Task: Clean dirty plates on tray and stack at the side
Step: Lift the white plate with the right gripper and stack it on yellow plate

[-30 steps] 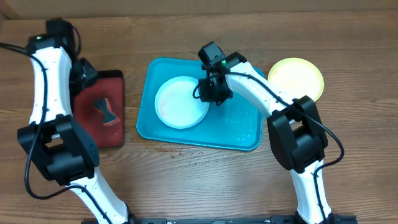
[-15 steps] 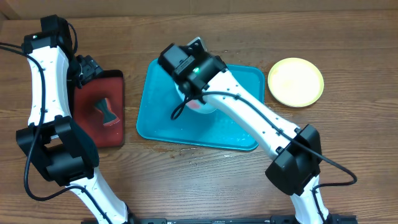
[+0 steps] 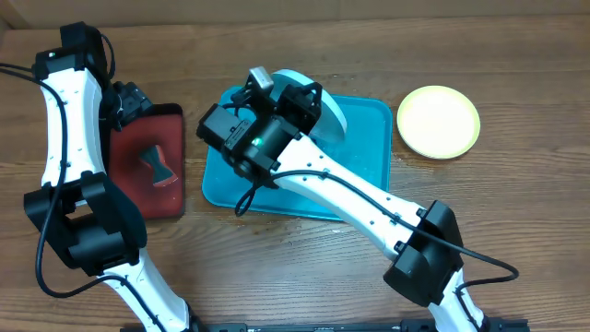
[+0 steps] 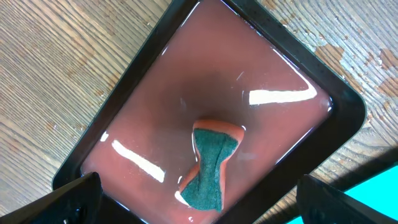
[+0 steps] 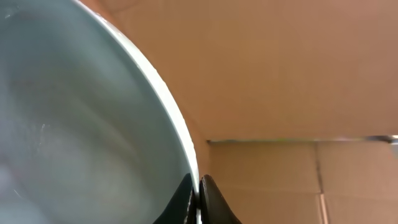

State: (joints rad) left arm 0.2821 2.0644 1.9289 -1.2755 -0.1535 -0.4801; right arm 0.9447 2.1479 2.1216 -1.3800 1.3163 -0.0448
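Overhead: right arm (image 3: pixel 336 184) hides most of plate (image 3: pixel 332 115), tray (image 3: pixel 367 152) middle. Right wrist: plate blurred, cropped left. Left pincer (image 4: pixel 202 198) fingertips (image 4: pixel 74 198) cropped.

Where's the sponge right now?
Overhead, the sponge lies in the dark red tray at the table's left, beside the blue tray over which the right hand holds the white plate.

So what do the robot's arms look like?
The left arm and the right arm are both smooth white tubes joined by chunky black joints. Thin black cables loop along them. A small green light glows on the right arm's black wrist. The fingers are black too.
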